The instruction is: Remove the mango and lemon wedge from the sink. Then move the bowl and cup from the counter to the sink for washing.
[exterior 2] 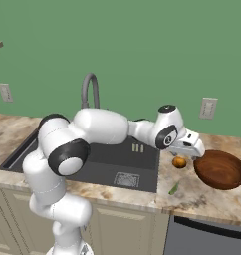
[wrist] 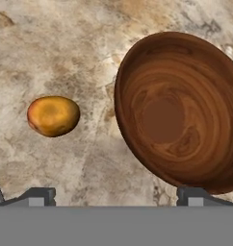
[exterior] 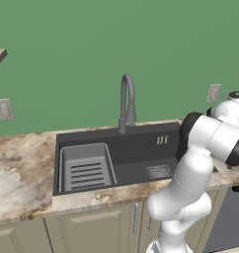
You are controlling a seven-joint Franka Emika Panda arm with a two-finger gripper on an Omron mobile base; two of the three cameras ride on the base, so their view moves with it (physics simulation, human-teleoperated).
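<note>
while the sink (exterior: 136,153) lies bare in the left base view, the right base view shows the hand (exterior 2: 196,154) between mango (exterior 2: 179,162) and bowl (exterior 2: 221,169), lemon wedge (exterior 2: 173,189) near the tabletop's (exterior 2: 202,199) front edge. in the hand view its fingers stand apart; descending here could clip the bowl's rim and tip it.

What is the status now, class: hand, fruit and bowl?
Hand open, empty, over the counter. Mango and lemon wedge out of the sink. Bowl on the counter, ungrasped; nothing between hand and bowl.
</note>
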